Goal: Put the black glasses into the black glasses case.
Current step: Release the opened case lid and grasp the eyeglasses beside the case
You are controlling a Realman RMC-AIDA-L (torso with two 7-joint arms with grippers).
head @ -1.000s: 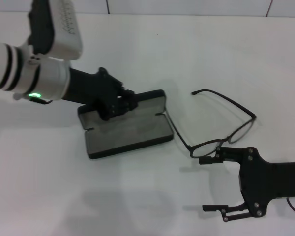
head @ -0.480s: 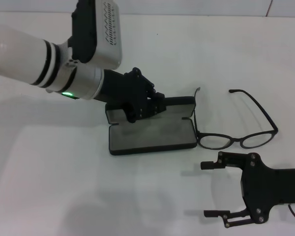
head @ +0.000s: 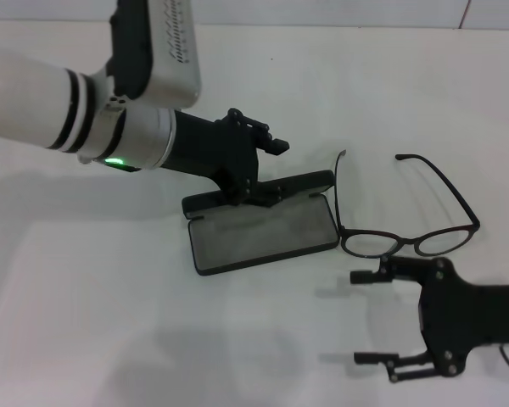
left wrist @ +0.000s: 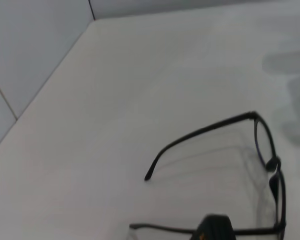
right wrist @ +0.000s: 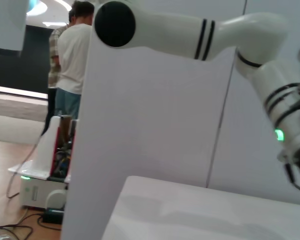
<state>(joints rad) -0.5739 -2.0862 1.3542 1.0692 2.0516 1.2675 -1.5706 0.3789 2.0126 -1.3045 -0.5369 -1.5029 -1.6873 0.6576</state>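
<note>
On the white table (head: 390, 93), the black glasses (head: 407, 222) lie just beyond the right gripper (head: 375, 318), its fingers apart.

We can read no text, label, brand or number anywhere in these views, not even on the black glasses case (head: 259, 222).

The black glasses case (head: 263, 227) lies open, grey lining up, lid raised at its far edge. The black glasses (head: 405, 214) sit unfolded just right of it, temple arms pointing away.
</note>
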